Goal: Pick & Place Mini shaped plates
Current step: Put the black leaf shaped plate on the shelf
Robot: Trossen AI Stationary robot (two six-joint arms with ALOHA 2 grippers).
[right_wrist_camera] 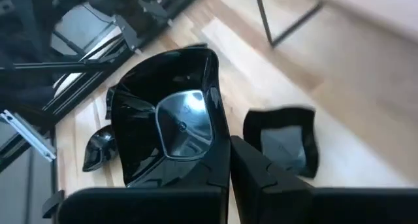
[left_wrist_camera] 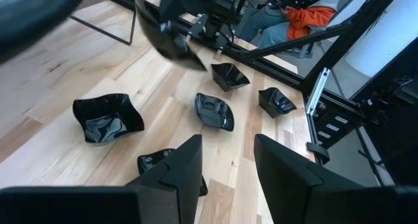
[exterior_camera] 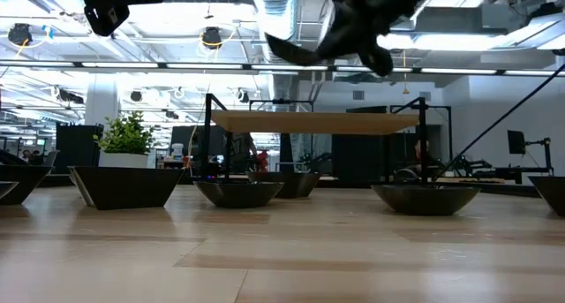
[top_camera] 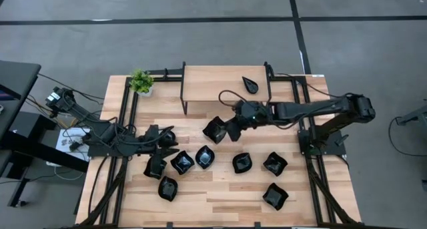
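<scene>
Your right gripper (right_wrist_camera: 225, 160) is filling the near edge of the right wrist view, its fingers clenching the rim of a squarish black plate (right_wrist_camera: 166, 123) that is tilting up in front of them. Just past that plate, another plate (right_wrist_camera: 281, 142) is lying on the wood, blurred.

In the left wrist view, your left gripper (left_wrist_camera: 225, 162) is hanging released, its two fingers (left_wrist_camera: 183, 165) apart and holding nothing. A dish (left_wrist_camera: 171, 165) is sitting right under them, a wavy-rimmed one (left_wrist_camera: 106, 118) off to one side, and three more (left_wrist_camera: 214, 111) ahead of the fingertips. Beyond those, the held plate (left_wrist_camera: 168, 38) is hanging in the air.

From above, you are seeing the right gripper (top_camera: 235, 125) near the table's (top_camera: 220, 195) middle, just in front of the shelf (top_camera: 213, 85), with the plate (top_camera: 215, 129) at its tip. A teardrop dish (top_camera: 250, 84) is resting on the shelf behind it. The left gripper (top_camera: 165, 143) is waiting at the left side, dishes clustered around and beside it. A plant (top_camera: 141, 81) is standing at the far left corner.

At table level, the held plate (exterior_camera: 305, 49) is hanging well above the wood.
</scene>
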